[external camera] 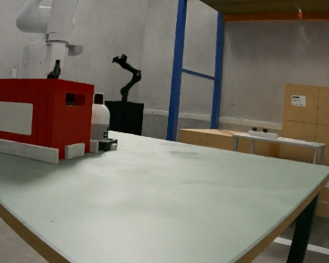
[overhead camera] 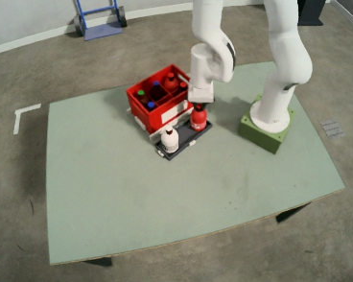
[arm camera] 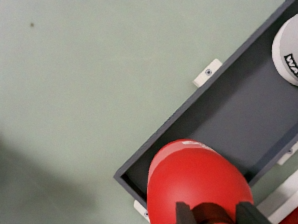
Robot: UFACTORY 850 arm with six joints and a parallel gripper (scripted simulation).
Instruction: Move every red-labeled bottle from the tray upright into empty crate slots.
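In the wrist view, the dark neck of the red, round-shouldered bottle (overhead camera: 199, 121) (arm camera: 195, 175) is pinched between the fingers of the black-tipped gripper (overhead camera: 200, 101) (external camera: 56, 70) (arm camera: 215, 214). The bottle is upright at the right end of the dark grey shallow tray (overhead camera: 180, 148) (external camera: 106, 145) (arm camera: 215, 125); whether its base has left the tray floor cannot be told. The neck has probably been chosen because it is narrow and can be reached from above, so that the bottle should hang straight and be lowered into a slot without the fingers meeting the dividers.

At the tray's left end stands the white bottle with a dark cap (overhead camera: 170, 140) (external camera: 100, 122) (arm camera: 289, 47); it is to be left there, and is well apart from the grip. Beyond the tray is the red, open-topped crate (overhead camera: 142, 114) (external camera: 74, 125) (arm camera: 292, 220), holding bottles with green, blue and red caps. White strips (overhead camera: 155, 136) (external camera: 22, 149) (arm camera: 282, 195) lie along its base, apparently to mark or keep its place.

A straight lift above the crate's rim is called for next, then a descent into an empty slot; if carried too low, the bottle could knock the crate askew.
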